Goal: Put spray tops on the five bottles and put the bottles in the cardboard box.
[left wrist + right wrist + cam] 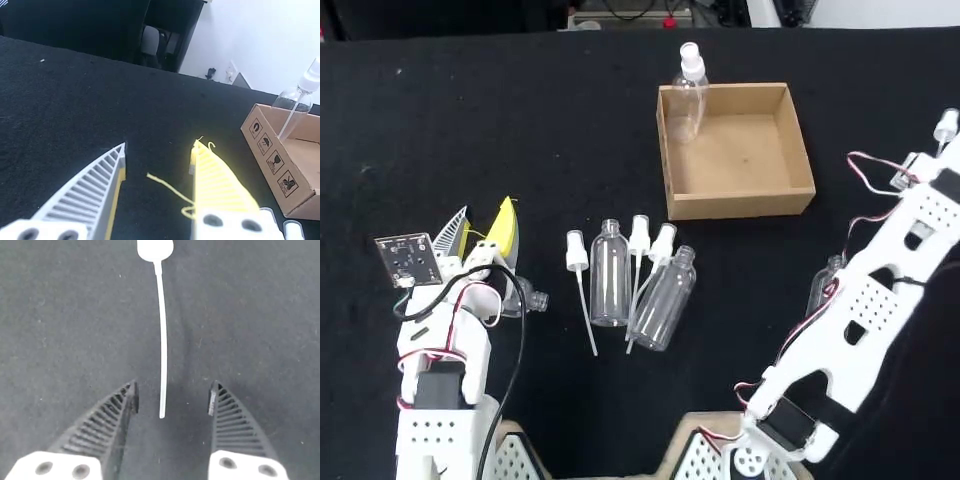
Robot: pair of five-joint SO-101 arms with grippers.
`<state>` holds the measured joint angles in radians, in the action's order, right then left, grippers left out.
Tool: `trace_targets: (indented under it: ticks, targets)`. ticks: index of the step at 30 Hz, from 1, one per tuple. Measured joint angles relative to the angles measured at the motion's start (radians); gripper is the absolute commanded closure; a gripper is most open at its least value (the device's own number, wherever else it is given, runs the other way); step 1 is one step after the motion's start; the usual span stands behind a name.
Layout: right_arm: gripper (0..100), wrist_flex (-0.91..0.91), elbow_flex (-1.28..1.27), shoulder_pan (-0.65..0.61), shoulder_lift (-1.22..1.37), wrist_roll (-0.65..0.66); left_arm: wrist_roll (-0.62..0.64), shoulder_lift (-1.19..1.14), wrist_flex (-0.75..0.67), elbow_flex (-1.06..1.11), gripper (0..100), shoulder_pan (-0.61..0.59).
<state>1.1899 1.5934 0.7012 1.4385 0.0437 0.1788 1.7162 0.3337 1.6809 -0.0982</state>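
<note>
The cardboard box (pixel 740 203) (pixel 280 165) stands at the back centre. One clear bottle with a spray top (pixel 688 88) (pixel 299 95) stands in its far left corner. Two open bottles (pixel 610 272) (pixel 665 297) lie mid-table among three loose spray tops (pixel 577 262) (pixel 639 238) (pixel 663 243). Another bottle (pixel 527 298) lies beside the left arm, and one more (pixel 823 285) is half hidden under the right arm. My left gripper (pixel 485 207) (pixel 159 147) is open over bare cloth. My right gripper (pixel 172 390) is open, straddling the tube of a spray top (pixel 161 340) (pixel 947 125).
The black cloth (pixel 470 120) covers the whole table. The far left of the table is free. A small circuit board (pixel 408 258) sticks out from the left arm. The right arm (pixel 865 300) stretches along the right side.
</note>
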Motion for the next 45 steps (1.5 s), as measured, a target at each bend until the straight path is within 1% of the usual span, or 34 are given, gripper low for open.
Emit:
trace_targets:
  ticks: [4, 9, 11, 21, 24, 30, 36, 38, 42, 45]
  targets:
    - [80.5, -0.008, 0.002, 0.0, 0.008, 0.0, 0.0, 0.0, 0.0, 0.0, 80, 0.0]
    - [92.2, -0.029, 0.002, 0.0, 0.008, 0.0, 0.0, 0.0, 0.0, 0.0, 80, 0.0]
    - [94.3, -0.043, 0.002, 0.0, 0.008, 0.0, 0.0, 0.0, 0.0, 0.0, 80, 0.0]
    - [84.4, -0.058, 0.002, 0.0, 0.008, 0.0, 0.0, 0.0, 0.0, 0.0, 80, 0.0]
    - [84.3, -0.064, 0.002, 0.0, 0.008, 0.0, 0.0, 0.0, 0.0, 0.0, 80, 0.0]
    - [84.4, -0.141, -0.031, -0.002, 0.054, -0.002, 0.0, 0.0, 0.0, 0.0, 80, 0.0]
    - [84.5, -0.155, -0.032, -0.002, 0.057, -0.002, 0.0, 0.0, 0.0, 0.0, 80, 0.003]
    - [88.0, -0.155, -0.032, -0.002, 0.057, -0.002, 0.0, 0.0, 0.0, 0.0, 80, 0.015]
    - [98.6, -0.17, -0.032, -0.002, 0.057, -0.002, 0.0, 0.0, 0.0, 0.0, 80, 0.023]
    - [98.4, -0.173, -0.032, -0.002, 0.057, -0.002, 0.0, 0.0, 0.0, 0.002, 80, 0.023]
